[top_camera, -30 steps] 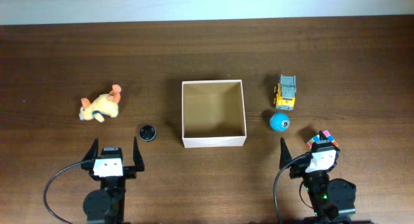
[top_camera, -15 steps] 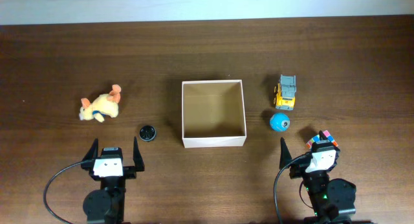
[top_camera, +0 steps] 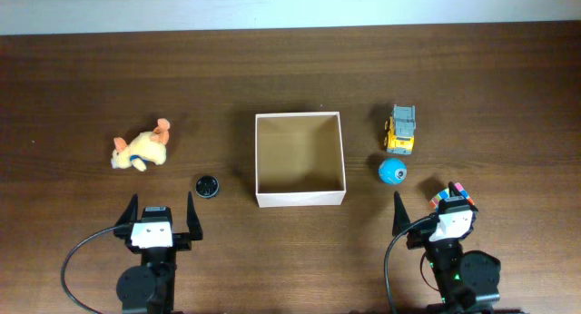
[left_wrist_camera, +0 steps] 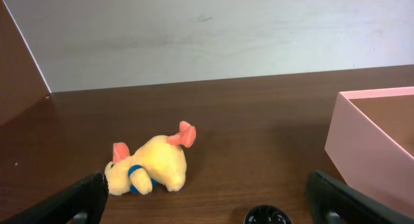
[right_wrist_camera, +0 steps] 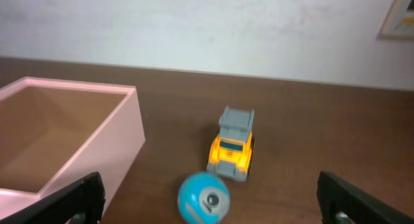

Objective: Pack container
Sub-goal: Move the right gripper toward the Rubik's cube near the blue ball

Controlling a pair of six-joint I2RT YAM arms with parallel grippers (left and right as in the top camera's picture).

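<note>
The container [top_camera: 300,200] is a square open box with white walls and a tan inside, standing mid-table with nothing in it; its wall also shows in both wrist views [left_wrist_camera: 362,159] [right_wrist_camera: 123,140]. Left of it lie a yellow plush animal [top_camera: 141,150] [left_wrist_camera: 152,166] and a small black round piece [top_camera: 208,185] [left_wrist_camera: 268,216]. On its right stand a yellow toy truck [top_camera: 401,130] [right_wrist_camera: 233,145] and a blue ball [top_camera: 392,171] [right_wrist_camera: 204,197]. My left gripper [top_camera: 163,210] [left_wrist_camera: 208,201] is open near the front edge, in front and to the left of the black piece. My right gripper [top_camera: 427,205] [right_wrist_camera: 210,198] is open just in front of the ball.
The dark wooden table [top_camera: 290,69] reaches back to a pale wall [left_wrist_camera: 207,36]. Black cables loop from both arm bases at the front edge [top_camera: 73,260].
</note>
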